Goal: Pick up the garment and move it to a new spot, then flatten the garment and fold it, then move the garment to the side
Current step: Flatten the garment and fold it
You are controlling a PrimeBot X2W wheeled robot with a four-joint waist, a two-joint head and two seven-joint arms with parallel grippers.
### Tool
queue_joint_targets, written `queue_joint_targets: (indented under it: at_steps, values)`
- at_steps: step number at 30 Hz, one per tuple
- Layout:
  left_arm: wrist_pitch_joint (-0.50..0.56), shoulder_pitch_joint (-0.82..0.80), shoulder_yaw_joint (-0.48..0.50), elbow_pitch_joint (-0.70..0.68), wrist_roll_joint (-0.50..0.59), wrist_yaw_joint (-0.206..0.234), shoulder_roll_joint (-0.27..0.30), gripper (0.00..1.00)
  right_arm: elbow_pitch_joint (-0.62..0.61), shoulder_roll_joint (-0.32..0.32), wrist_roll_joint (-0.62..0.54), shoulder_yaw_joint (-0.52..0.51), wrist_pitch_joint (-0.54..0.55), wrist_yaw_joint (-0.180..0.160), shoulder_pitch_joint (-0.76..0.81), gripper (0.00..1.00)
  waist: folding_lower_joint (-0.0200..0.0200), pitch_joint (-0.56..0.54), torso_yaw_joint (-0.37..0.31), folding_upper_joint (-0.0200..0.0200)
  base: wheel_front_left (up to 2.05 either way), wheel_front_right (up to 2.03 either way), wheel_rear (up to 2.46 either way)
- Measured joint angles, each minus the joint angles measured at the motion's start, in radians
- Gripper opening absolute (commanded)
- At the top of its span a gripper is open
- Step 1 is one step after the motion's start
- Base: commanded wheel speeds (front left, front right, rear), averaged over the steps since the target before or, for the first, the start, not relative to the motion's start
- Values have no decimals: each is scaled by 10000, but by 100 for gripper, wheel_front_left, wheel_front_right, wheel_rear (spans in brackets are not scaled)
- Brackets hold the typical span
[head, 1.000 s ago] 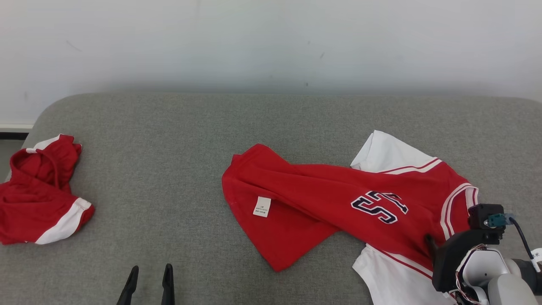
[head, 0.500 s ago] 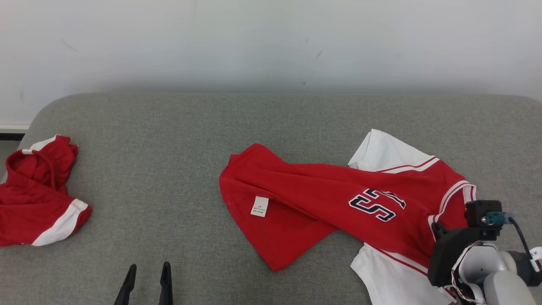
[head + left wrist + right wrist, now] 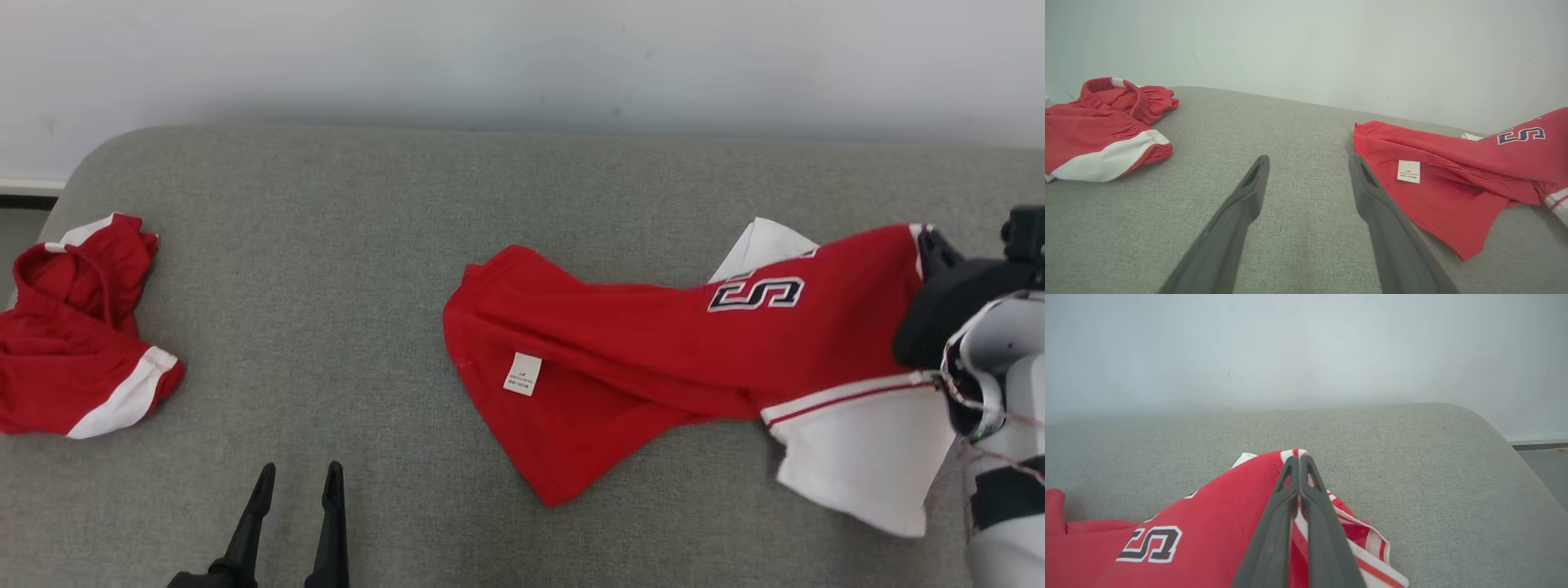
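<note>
My right gripper (image 3: 1299,459) was clenched on the striped edge of the red jersey (image 3: 653,335), holding that end above the grey couch (image 3: 326,245); my left gripper (image 3: 299,474) hung released.

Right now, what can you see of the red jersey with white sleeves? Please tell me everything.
The red jersey looks like soft knit cloth, with white sleeves, red-and-white striped trim, a dark, white-edged print on the chest and a small white label on the hem end. It is crumpled and stretched out across the grey cushion. The right hand is shut on its striped edge and holds that end up; the hem end rests on the cushion.
</note>
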Motion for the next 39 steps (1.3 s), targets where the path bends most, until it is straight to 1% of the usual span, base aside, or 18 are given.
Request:
queue_joint_targets:
  at_steps: [5,12,16,17,18,23,28,31,34,36,39]
  values:
    - [0,-275,-138,-155,-4,0,4,100,755,-299,-242,-257,-322,0,-1402,0,0,442,301,0,0,0,0]
    - [0,-717,-368,-286,-35,0,2,100,1996,-604,-788,-888,-1009,0,-2655,0,1,1044,833,1,0,0,0]
    - [0,-882,-410,-385,-33,0,2,100,2621,-522,-1212,-1335,-1576,0,-3126,0,1,1295,1133,0,0,0,0]
    - [0,-884,-422,-397,-33,0,2,100,2819,-495,-1271,-1377,-1651,0,-3170,45,1,1341,1195,1,0,0,0]
    - [0,-887,-437,-405,-33,0,2,100,3028,-472,-1381,-1406,-1733,0,-3178,100,2,1374,1256,1,0,0,0]
    - [0,-846,-387,-416,17,0,2,100,3653,-382,-1593,-1315,-2274,0,-3107,100,1,1284,1347,0,0,0,0]
    - [0,-604,-155,-307,98,0,0,100,3730,-399,-1386,-1001,-3216,0,-2589,100,0,923,1209,1,0,0,0]
    - [0,-403,38,-178,138,0,-2,100,3480,-343,-1103,-612,-3835,2,-2032,100,-1,615,1035,0,0,0,0]
    - [0,-226,265,-52,146,4,-6,100,3162,-209,-662,-82,-4107,0,-1264,100,-2,284,837,0,0,0,0]
    - [0,-43,353,77,159,8,-2,100,2798,-153,-351,397,-4265,2,-762,100,-2,62,686,0,0,0,0]
    - [0,74,479,219,174,79,-4,100,1990,-307,-58,993,-4510,0,-16,100,-2,-276,437,-1,0,0,0]
